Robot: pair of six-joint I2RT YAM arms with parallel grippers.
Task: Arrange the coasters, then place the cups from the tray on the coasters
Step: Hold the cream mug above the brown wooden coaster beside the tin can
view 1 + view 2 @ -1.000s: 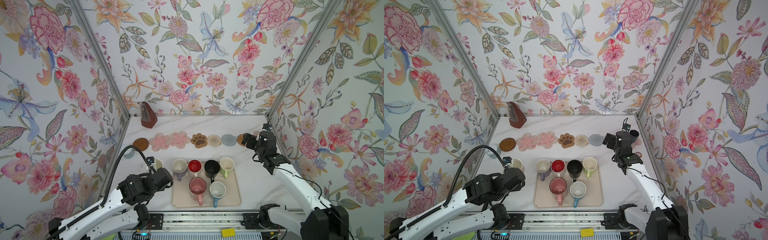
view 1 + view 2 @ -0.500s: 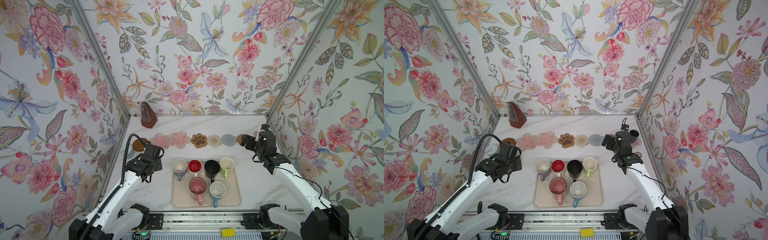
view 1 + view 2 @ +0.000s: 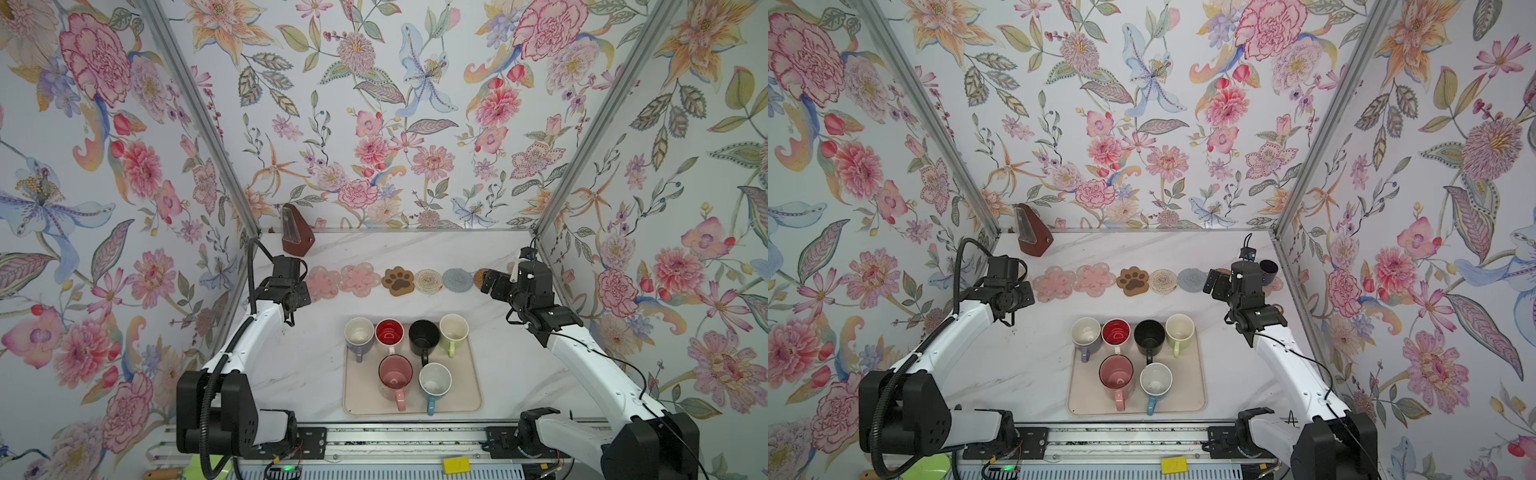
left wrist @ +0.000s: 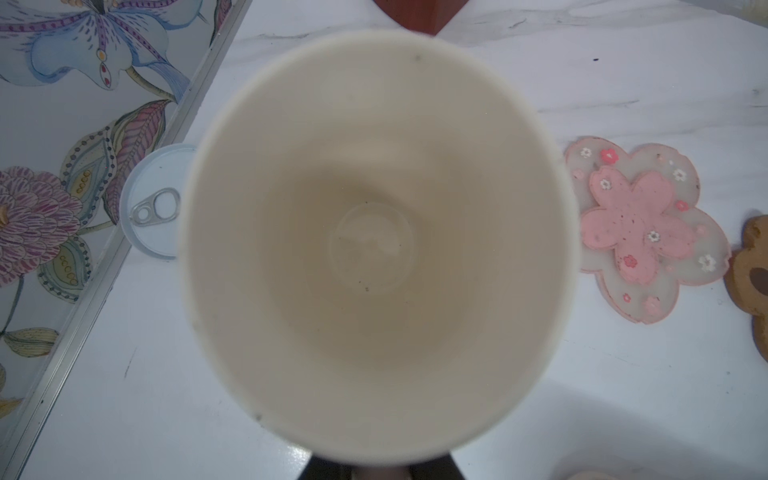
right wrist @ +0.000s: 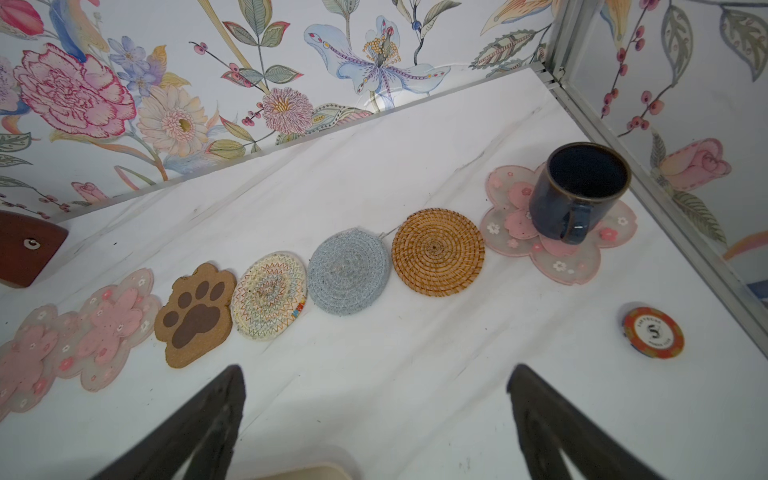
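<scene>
Can (image 4: 153,203): at the left edge of the bench (image 3: 415,249), against the wall and just beside the cream cup. It shows in the left wrist view only.
Left gripper (image 3: 296,296): over the left end of the coaster row, near the left edge. It is clamped on the cream cup (image 4: 374,232), whose open mouth fills the left wrist view. The fingers are hidden, and whether the cup touches the bench cannot be told.
Metronome (image 3: 296,232): back left corner, upright.
Coaster row: runs along the back edge. In order: left flower coaster (image 3: 322,282), second flower coaster (image 3: 360,279), paw coaster (image 3: 398,281), cream coaster (image 3: 428,281), grey coaster (image 3: 457,279), rattan coaster (image 5: 438,251), right flower coaster (image 5: 507,216). Neighbours touch or lie just beside each other.
Tray (image 3: 469,399): at the middle of the front edge.
Tray, back row: lavender cup (image 3: 358,334), red cup (image 3: 389,331), black cup (image 3: 424,336), green cup (image 3: 454,330). All are upright, with handles toward the front edge.
Tray, front row: pink cup (image 3: 395,374), blue cup (image 3: 435,380). Both are upright, with handles toward the front edge.
Right gripper (image 5: 374,370): jaws wide apart, holding nothing. It is above the bench, just in front of the rattan coaster.
Navy cup (image 5: 579,187): upright on the right flower coaster, close to the right edge.
Chip (image 5: 652,332): flat on the bench near the right edge, in front of the right flower coaster.
</scene>
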